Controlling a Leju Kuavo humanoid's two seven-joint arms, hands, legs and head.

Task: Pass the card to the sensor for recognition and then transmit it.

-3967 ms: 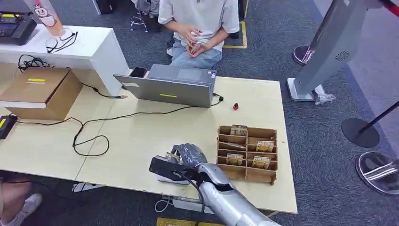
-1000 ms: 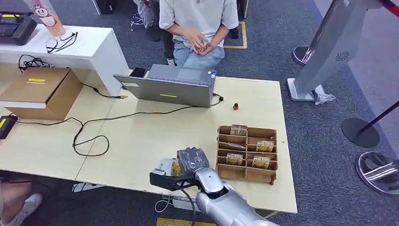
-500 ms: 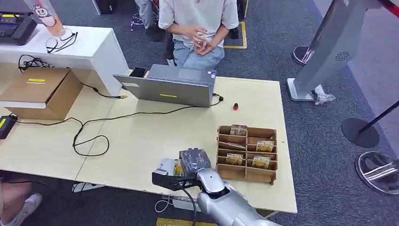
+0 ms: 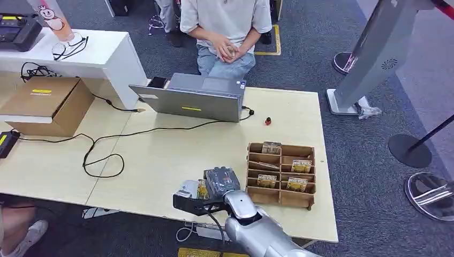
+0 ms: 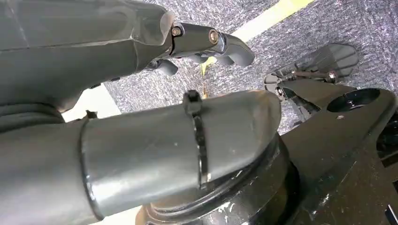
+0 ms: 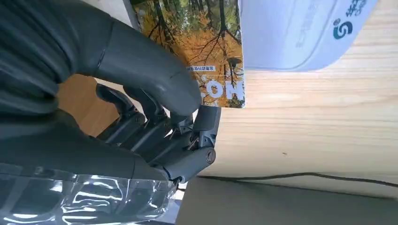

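One autumn-forest printed card (image 6: 213, 51) is pinched between the right hand's (image 4: 220, 182) thumb and fingers, its edge just beside the white rounded sensor (image 6: 300, 33) on the pale wooden table (image 4: 171, 150), while the left hand (image 5: 206, 42) hangs with fingers loosely apart.

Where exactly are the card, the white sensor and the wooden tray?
card (image 6: 206, 42), right wrist view, on its autumn-tree picture.
sensor (image 6: 300, 33), right wrist view, on its white casing.
wooden tray (image 4: 280, 199), head view, on its near wall.

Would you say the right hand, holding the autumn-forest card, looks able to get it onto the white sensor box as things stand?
Probably yes. The right hand pinches the autumn-forest card right beside the white sensor box on the pale wooden table; the card's edge already meets the box, and nothing lies between them.
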